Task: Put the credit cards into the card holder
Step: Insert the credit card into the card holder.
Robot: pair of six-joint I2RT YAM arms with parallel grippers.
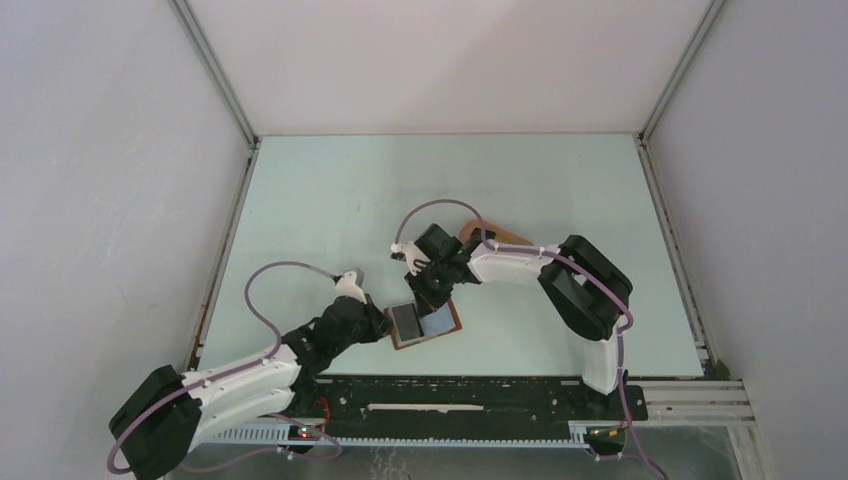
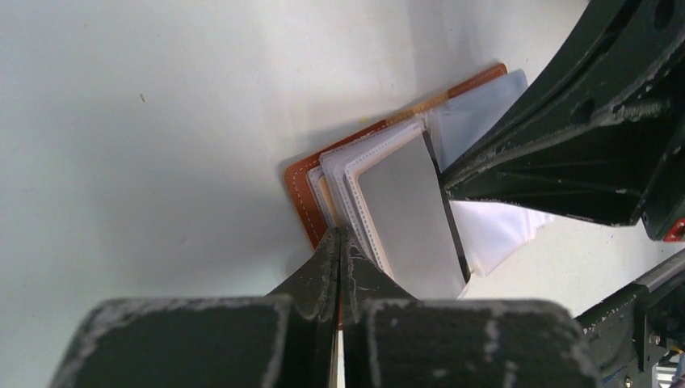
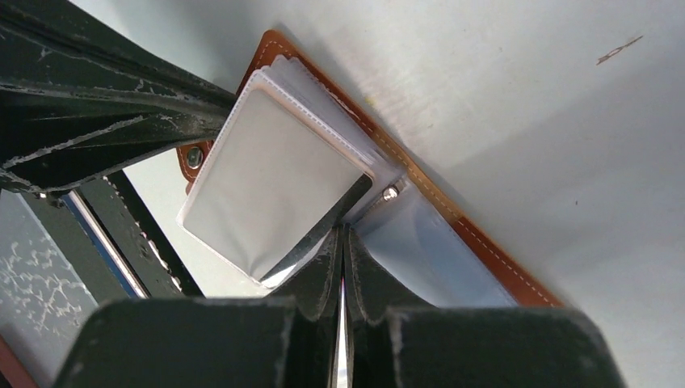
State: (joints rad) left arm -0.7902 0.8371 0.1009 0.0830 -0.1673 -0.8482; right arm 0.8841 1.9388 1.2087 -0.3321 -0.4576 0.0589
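The reddish-brown card holder (image 1: 452, 322) (image 2: 300, 194) (image 3: 485, 242) lies open near the table's front edge, its clear pockets fanned up. My left gripper (image 1: 385, 325) (image 2: 340, 234) is shut on the holder's left leather edge; an orange sliver shows between its jaws. My right gripper (image 1: 428, 298) (image 3: 343, 230) comes in from the far side and is shut on a thin sheet. A black credit card (image 2: 449, 222) (image 3: 319, 238) sits against a grey-white pocket, and its dark edge runs into the right jaws.
A tan-orange flat thing (image 1: 497, 235) lies behind the right forearm, mostly hidden by it. The black mounting rail (image 1: 450, 395) runs along the near edge. White enclosure walls stand on three sides of the pale green table (image 1: 330, 200).
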